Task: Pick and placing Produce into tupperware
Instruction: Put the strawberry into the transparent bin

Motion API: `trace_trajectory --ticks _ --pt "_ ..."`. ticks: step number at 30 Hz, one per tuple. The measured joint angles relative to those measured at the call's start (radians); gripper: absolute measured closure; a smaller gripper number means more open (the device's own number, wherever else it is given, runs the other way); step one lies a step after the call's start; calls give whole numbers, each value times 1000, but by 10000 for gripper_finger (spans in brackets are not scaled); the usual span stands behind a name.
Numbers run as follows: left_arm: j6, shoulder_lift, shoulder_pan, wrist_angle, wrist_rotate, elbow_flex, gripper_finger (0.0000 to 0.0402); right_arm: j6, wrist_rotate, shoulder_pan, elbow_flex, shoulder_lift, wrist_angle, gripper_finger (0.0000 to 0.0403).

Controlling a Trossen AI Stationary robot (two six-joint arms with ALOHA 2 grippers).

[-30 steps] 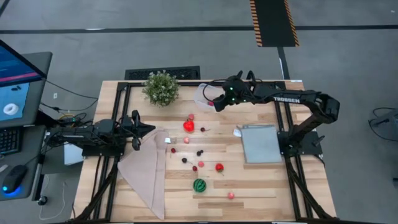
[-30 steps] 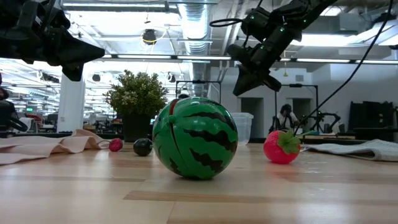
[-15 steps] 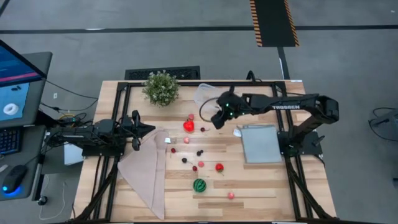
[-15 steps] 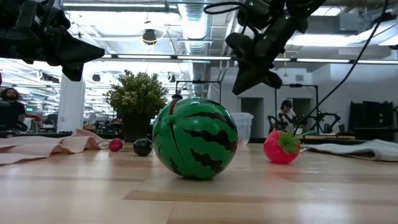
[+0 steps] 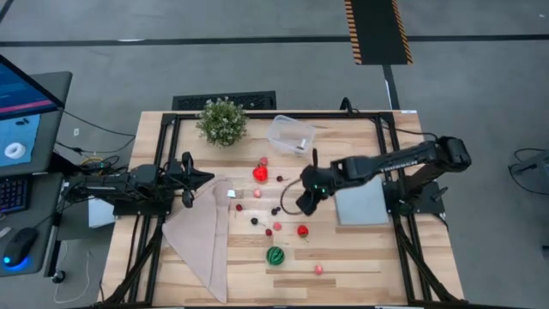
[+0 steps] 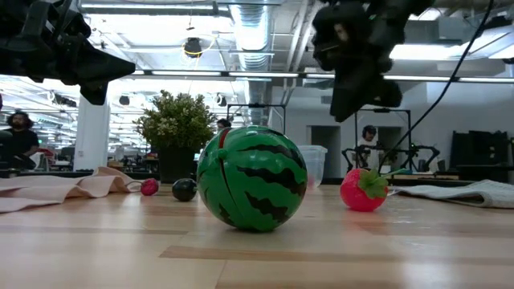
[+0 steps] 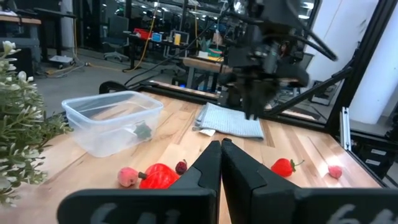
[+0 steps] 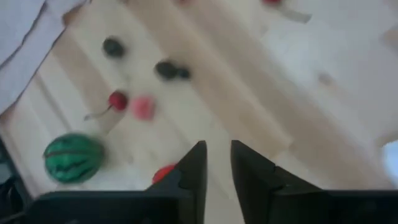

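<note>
The produce lies scattered mid-table: the green striped ball [image 5: 274, 255] [image 6: 251, 178] [image 8: 73, 157], a large red piece [image 5: 260, 173], a small red one [image 5: 302, 230], a pink one [image 5: 318, 269] and dark pieces [image 5: 275, 210] [image 8: 166, 70]. The clear tupperware [image 5: 290, 135] [image 7: 112, 121] stands near the far edge with a small dark green bit inside. My right gripper [image 5: 303, 206] [image 8: 216, 168] hovers open above the scattered fruit, touching nothing. My left gripper [image 5: 208, 178] [image 7: 221, 155] waits shut at the table's left.
A bushy potted plant [image 5: 222, 120] stands at the far edge, left of the tub. A beige cloth [image 5: 202, 236] covers the near-left part of the table. A flat grey-blue sheet [image 5: 360, 197] lies on the right, just beside my right gripper.
My right gripper has swung from above the tupperware at the far edge toward the near edge, ending over the scattered fruit in the middle of the table. The tub, partly covered by the arm before, now shows whole.
</note>
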Motion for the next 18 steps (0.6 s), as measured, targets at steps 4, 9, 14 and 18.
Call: trace_trajectory --ticks 4,9,14,18 --pt "-1 0 0 0 0 0 401 96 0 85 0 0 8 251" --pt "-2 0 0 0 -1 0 401 208 6 167 0 0 70 186" --pt "-4 0 0 0 -2 0 401 293 23 246 0 16 115 159" --pt "-4 0 0 1 -3 0 401 362 32 294 0 53 142 160"
